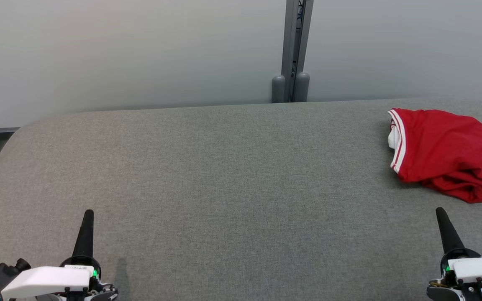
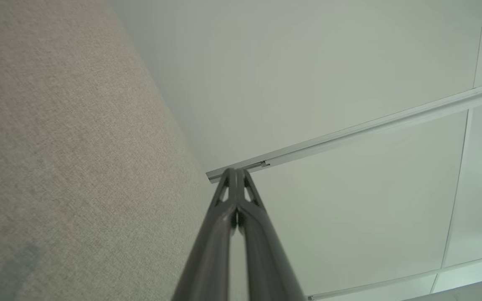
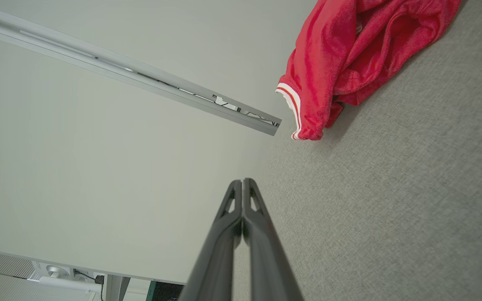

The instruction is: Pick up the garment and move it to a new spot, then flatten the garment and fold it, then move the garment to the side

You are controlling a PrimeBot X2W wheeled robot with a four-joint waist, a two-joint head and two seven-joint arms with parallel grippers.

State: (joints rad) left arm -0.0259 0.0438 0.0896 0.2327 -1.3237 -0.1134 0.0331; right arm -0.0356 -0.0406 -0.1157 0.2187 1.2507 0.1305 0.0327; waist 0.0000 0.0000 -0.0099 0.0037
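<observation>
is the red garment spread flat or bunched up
Bunched up: the red fabric garment with white-striped trim lies in a crumpled, creased heap on the grey fabric surface.

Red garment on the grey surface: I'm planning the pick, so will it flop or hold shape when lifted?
The red garment probably flops and unfolds: it lies crumpled in soft folds. Likely light, being thin cloth. On the textured grey surface it may drag.
</observation>
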